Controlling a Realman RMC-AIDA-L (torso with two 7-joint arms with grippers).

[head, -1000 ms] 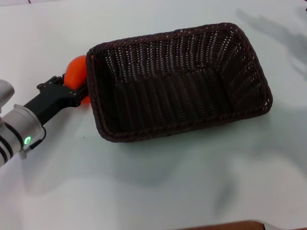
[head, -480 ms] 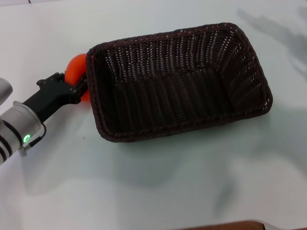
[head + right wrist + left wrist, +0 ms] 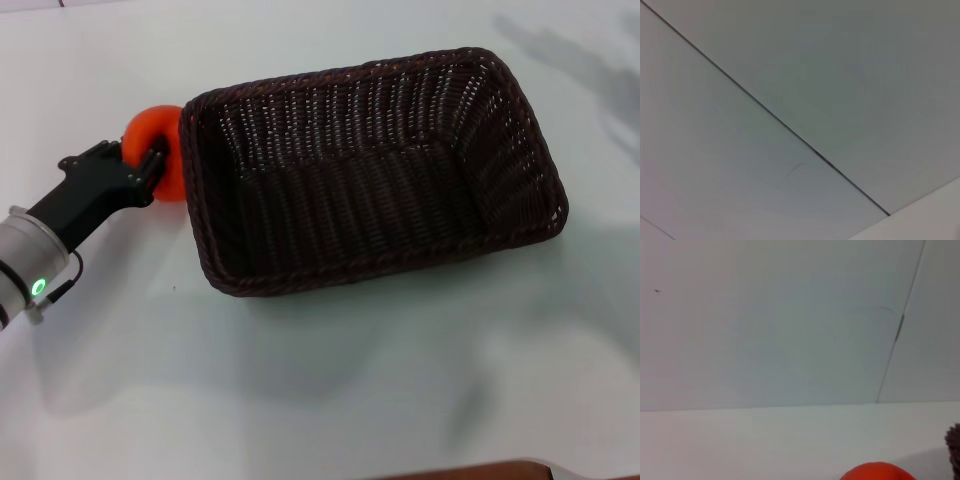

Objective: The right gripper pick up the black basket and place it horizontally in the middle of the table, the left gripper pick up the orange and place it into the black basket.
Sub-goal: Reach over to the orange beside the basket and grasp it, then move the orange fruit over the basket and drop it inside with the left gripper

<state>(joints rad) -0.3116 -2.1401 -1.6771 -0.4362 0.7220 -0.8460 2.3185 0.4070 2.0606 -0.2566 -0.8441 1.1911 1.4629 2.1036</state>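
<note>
the orange [image 3: 152, 150] sits toward the worktop's [image 3: 300, 400] left edge, pressed against the short left wall of the black basket [image 3: 370, 170], and the left gripper [image 3: 140, 165] is clamped on it from the side away from the basket. whether the fruit is resting on the surface or just off it i cannot tell. in the left wrist view only the top of the orange [image 3: 877, 472] shows, with a sliver of basket rim [image 3: 954, 442] beside it.

the fruit looks firm, smooth-skinned and light, so it should take a moderate squeeze without damage, but a round glossy skin can roll or slip out of narrow fingers; a hold across its widest part seems safest. the basket lies flat and lengthwise near the middle of the worktop, stiff woven wicker, probably light, with a braided rim to clear before the orange can go in.

the right gripper is out of sight; its wrist view shows only pale panels.
</note>
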